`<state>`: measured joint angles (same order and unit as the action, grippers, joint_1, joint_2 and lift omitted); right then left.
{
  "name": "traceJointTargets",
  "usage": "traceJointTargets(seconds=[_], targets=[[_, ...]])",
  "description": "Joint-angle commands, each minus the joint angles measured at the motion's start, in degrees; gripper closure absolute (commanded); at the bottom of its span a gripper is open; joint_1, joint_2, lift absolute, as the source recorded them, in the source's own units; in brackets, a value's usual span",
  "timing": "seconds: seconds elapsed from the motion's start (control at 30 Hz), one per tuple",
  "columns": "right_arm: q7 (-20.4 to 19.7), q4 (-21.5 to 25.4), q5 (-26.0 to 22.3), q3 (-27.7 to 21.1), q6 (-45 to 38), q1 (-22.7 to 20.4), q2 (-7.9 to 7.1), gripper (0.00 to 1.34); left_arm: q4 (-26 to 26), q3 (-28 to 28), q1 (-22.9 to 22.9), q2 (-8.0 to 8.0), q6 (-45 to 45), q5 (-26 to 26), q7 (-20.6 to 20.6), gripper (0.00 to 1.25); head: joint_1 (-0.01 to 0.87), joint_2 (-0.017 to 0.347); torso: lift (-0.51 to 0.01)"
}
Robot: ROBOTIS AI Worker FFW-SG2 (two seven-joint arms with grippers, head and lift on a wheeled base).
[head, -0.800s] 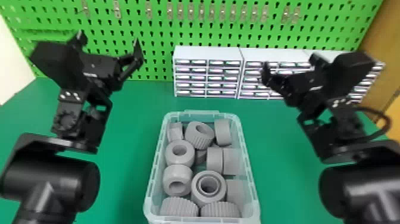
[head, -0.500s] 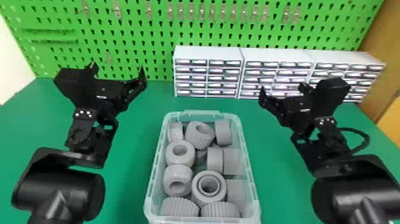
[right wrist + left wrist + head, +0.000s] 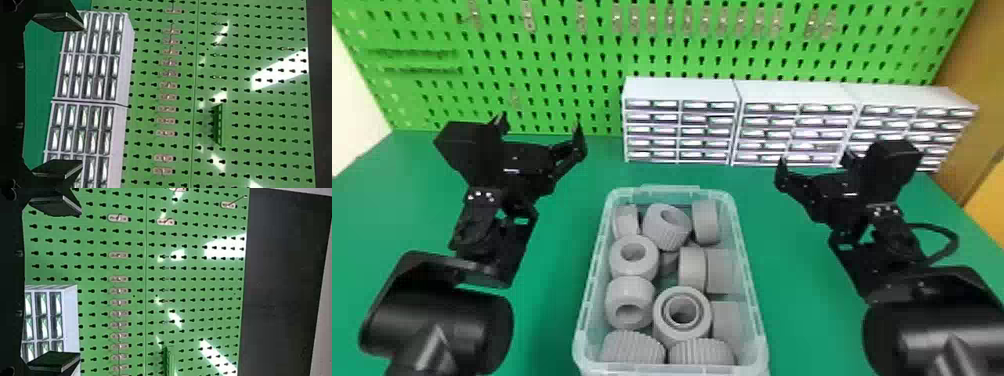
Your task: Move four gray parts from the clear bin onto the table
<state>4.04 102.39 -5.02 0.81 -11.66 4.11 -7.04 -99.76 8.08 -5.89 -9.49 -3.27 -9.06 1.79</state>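
Note:
In the head view, the clear bin (image 3: 753, 305) stands at the front middle of the green table, holding several gray parts, among them a ringed one (image 3: 702, 325) and a ribbed one (image 3: 657, 232). My left gripper (image 3: 541, 127) is raised to the left of the bin, its fingers wide apart and holding nothing. To the bin's right, my right gripper (image 3: 813, 161) also hangs in the air, spread and holding nothing. The left wrist view has my left gripper (image 3: 81, 284) open toward the pegboard; in the right wrist view my right gripper (image 3: 83, 95) is likewise open.
White drawer cabinets (image 3: 682, 90) line the table's back edge, behind and to the right of the bin. Behind them rises a green pegboard (image 3: 582, 65) with metal hooks. Green table surface (image 3: 557, 300) lies between the left arm and the bin.
Both arms have shifted inward toward the bin, and their grippers sit lower in the head view than before. The bin and its gray parts have not moved.

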Motion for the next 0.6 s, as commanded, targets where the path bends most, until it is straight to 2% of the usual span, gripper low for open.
traceJointTargets(seconds=[0.0, 0.57], targets=[[0.0, 0.0, -0.1, 0.2, -0.6, 0.1, 0.01, 0.08, 0.0, 0.2, -0.1, 0.00, 0.0, -0.1, 0.0, 0.00, 0.686, 0.026, -0.050], [0.0, 0.4, -1.9, 1.8, -4.5, 0.6, -0.34, 0.08, 0.0, -0.2, -0.1, 0.00, 0.2, 0.0, -0.1, 0.00, 0.686, 0.026, -0.050]])
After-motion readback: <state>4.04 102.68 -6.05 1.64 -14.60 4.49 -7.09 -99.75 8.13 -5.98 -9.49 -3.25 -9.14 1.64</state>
